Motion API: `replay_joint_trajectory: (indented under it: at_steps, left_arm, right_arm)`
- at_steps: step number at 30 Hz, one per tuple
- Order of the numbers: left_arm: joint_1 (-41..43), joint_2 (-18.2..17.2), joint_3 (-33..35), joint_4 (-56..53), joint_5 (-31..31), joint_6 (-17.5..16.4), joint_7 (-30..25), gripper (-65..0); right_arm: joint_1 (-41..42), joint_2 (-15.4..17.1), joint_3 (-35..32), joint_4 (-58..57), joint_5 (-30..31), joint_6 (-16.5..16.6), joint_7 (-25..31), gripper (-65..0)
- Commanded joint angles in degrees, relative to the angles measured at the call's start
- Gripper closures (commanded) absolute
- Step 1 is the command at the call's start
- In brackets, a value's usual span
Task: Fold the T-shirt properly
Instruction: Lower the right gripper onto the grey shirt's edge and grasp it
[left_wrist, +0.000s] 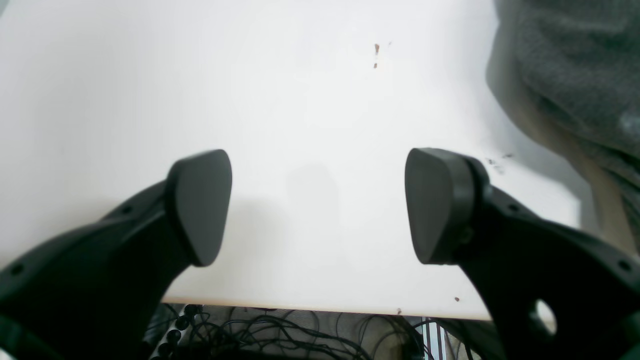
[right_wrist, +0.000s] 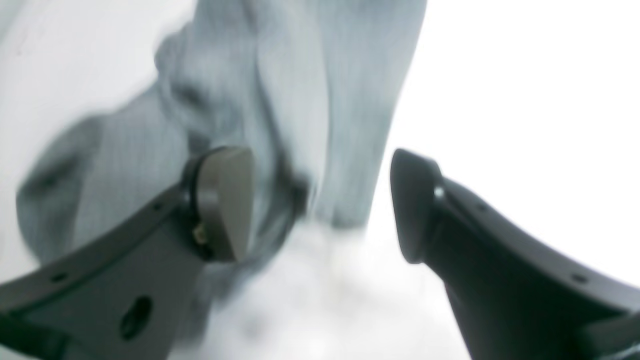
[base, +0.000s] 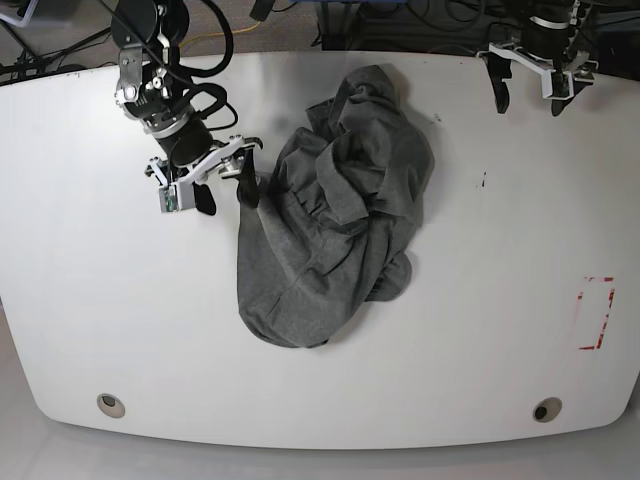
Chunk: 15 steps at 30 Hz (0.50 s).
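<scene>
The grey T-shirt (base: 335, 220) lies crumpled in a heap in the middle of the white table (base: 100, 300). My right gripper (base: 226, 188) hovers at the heap's left edge. In the right wrist view that gripper (right_wrist: 320, 202) is open, and blurred grey cloth (right_wrist: 280, 100) lies beyond and between its fingers without being pinched. My left gripper (base: 527, 93) is at the table's far right corner, well away from the shirt. In the left wrist view it (left_wrist: 320, 205) stands wide open over bare table, with a fold of the T-shirt (left_wrist: 575, 65) at the upper right.
A red rectangle outline (base: 597, 313) is marked on the table near its right edge. Two round holes (base: 111, 404) (base: 546, 410) sit near the front edge. Cables (left_wrist: 280, 335) hang below the table edge under the left gripper.
</scene>
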Motion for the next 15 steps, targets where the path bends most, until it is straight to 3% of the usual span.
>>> replay_joint_trajectory:
  at_steps: [1,15]
  left_arm:
    - [0.8,-0.1,0.3,0.9,0.0,0.1,-1.1,-50.6]
    - [1.6,0.0,1.3,0.9,0.0,0.1,-1.1,-50.6]
  right_arm:
    - [3.9,0.5,-0.3,-3.4,0.4,0.4,0.0,-40.9]
    - [23.8,0.7,-0.7,-24.3,1.1,0.5,-0.2,-40.9]
